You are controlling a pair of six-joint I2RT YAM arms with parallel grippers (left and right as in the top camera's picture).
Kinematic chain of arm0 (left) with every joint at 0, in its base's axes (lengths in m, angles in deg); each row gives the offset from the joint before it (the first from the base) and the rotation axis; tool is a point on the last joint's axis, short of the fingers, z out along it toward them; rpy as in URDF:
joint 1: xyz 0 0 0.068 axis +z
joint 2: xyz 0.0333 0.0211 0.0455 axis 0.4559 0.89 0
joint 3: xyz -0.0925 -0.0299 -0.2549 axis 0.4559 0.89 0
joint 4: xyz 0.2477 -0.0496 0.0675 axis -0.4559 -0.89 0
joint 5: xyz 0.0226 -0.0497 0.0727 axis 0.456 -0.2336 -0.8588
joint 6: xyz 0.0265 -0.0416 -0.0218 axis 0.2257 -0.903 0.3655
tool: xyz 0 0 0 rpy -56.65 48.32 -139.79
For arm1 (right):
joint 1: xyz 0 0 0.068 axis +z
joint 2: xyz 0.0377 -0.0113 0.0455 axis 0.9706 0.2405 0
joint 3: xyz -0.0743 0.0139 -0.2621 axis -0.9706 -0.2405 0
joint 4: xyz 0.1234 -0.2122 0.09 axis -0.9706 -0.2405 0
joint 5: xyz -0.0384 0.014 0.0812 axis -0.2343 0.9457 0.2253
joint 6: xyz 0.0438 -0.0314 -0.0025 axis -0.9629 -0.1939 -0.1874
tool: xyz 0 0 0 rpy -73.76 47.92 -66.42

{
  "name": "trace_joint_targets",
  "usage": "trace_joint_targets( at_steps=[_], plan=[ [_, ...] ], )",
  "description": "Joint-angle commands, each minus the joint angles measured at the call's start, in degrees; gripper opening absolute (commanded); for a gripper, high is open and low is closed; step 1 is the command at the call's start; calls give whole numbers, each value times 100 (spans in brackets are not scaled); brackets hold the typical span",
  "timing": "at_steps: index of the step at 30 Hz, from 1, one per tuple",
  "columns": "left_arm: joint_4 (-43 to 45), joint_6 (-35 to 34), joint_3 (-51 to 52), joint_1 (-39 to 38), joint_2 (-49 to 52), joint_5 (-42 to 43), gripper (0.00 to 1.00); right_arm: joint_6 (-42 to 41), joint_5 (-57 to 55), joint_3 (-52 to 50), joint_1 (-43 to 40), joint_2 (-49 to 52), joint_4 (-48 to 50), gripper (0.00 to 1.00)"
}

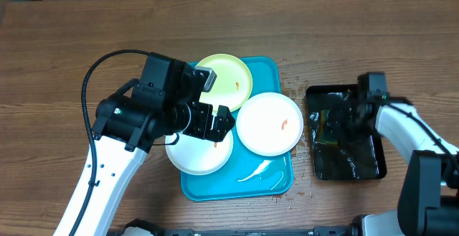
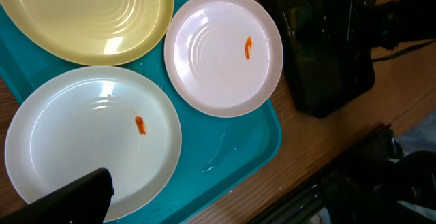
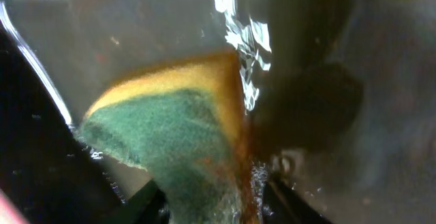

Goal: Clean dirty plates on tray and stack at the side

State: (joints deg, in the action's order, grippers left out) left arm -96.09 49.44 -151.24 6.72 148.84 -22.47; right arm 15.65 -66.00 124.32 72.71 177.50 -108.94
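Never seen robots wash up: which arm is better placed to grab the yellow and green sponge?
Right. The right gripper sits in the small black tray of water, the yellow and green sponge close before its camera. The left gripper hangs over a round white plate on the turquoise plastic tray.

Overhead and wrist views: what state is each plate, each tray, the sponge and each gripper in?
yellow-green plate: on the blue tray, orange smear.
right white plate: on the blue tray, orange smear.
near white plate: on the blue tray, orange smear.
blue tray: wet at its bare corner.
black tray: holds water.
sponge: wet, in the black tray.
left gripper: over the near white plate, open.
right gripper: closing on the sponge.
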Motion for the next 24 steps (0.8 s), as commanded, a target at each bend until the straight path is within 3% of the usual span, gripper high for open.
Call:
trace_joint_targets(
  at_steps=[1, 3, 8, 9, 11, 16, 18, 24],
  plan=[
    [22, 70, -116, -22, -9, -17, 100, -129, -61, -367, -7, -92, 229, 23],
    [20, 70, -116, -22, -9, -15, 100, -127, -50, -363, -9, -94, 205, 4],
    [17, 68, -116, -24, -9, -15, 100, 160, 175, 247, -83, -122, -560, 4],
    [17, 70, -116, -24, -9, -15, 100, 240, 177, 402, -83, -122, -754, 7],
    [17, 70, -116, -24, -9, -15, 100, 396, 131, 833, -83, -122, -1318, 30],
    [33, 72, -116, -24, -7, -20, 100, 380, 50, 1392, -76, -122, -1956, 50],
    [70, 72, -116, -24, -4, -22, 100, 369, 46, 1364, -76, -118, -1971, 54],
    [122, 70, -116, -26, 35, -15, 100, 138, -85, 640, -17, -98, -1362, 52]
  ],
)
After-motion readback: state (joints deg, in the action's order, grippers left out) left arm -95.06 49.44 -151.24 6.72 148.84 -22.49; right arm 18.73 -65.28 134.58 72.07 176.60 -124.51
